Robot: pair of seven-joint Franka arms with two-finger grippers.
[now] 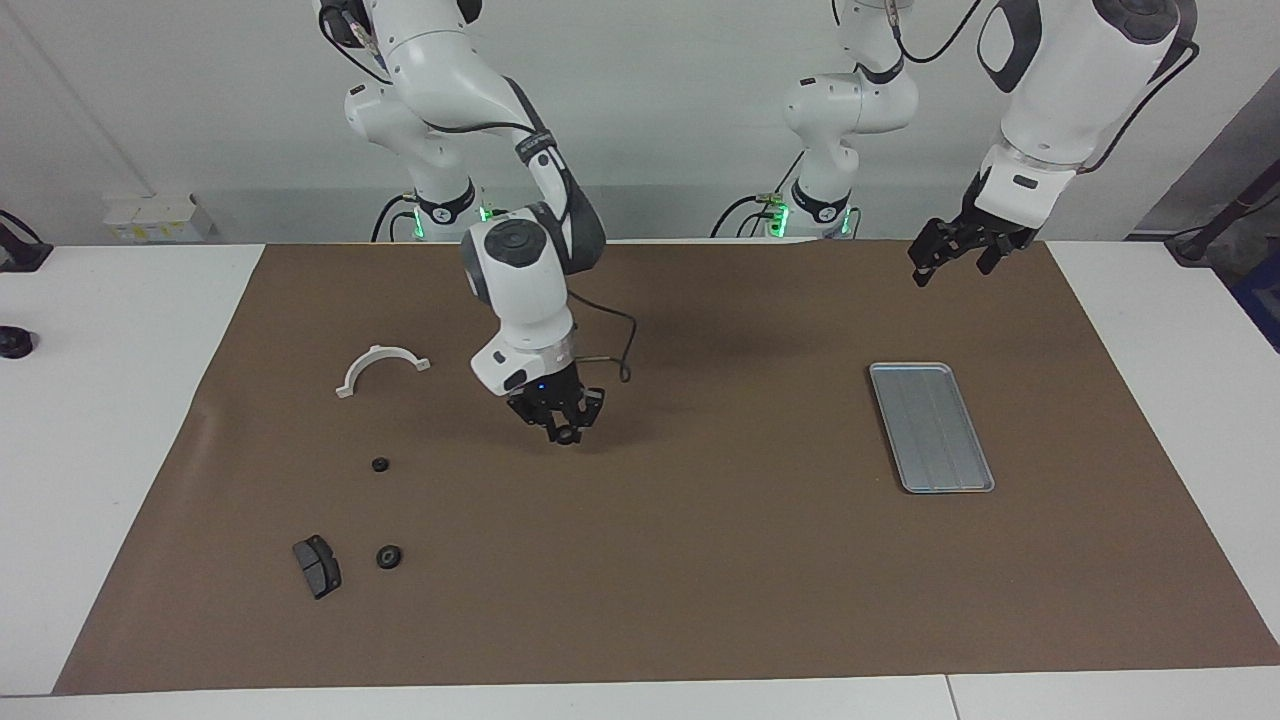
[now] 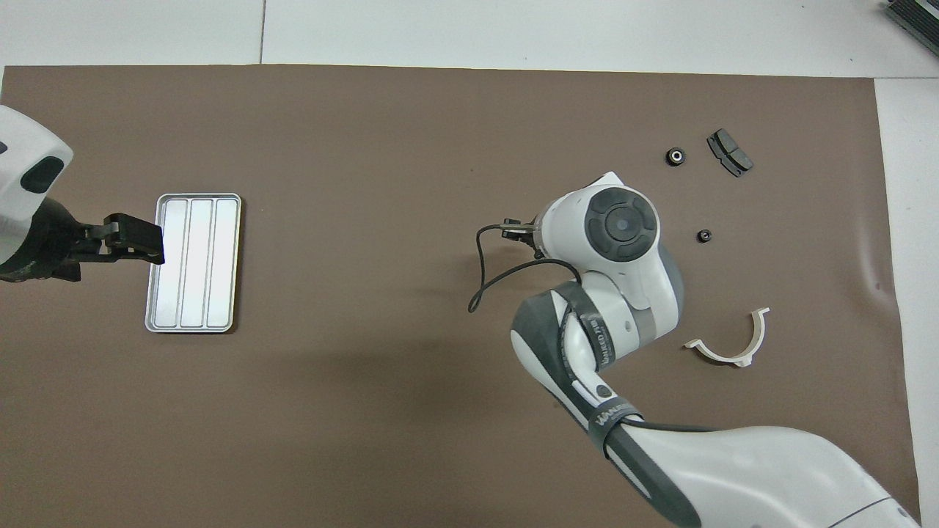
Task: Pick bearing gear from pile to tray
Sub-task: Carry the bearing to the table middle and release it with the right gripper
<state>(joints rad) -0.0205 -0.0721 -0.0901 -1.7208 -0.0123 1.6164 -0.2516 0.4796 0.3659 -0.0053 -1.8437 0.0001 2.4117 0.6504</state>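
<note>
My right gripper (image 1: 562,428) is shut on a small black gear (image 1: 567,436) and holds it just above the brown mat, between the pile and the tray. In the overhead view the right gripper (image 2: 516,232) shows only at its tips and the gear is hidden. The pile holds two black gears (image 1: 380,465) (image 1: 389,557), a dark grey brake pad (image 1: 317,566) and a white half-ring (image 1: 380,365). The silver-grey tray (image 1: 930,427) (image 2: 192,262) lies empty toward the left arm's end. My left gripper (image 1: 950,266) (image 2: 139,242) waits open in the air over the mat beside the tray.
The brown mat (image 1: 700,560) covers most of the white table. A black cable (image 2: 480,282) loops from the right wrist. The pile's parts also show in the overhead view: gears (image 2: 674,156) (image 2: 703,236), pad (image 2: 729,152), half-ring (image 2: 730,345).
</note>
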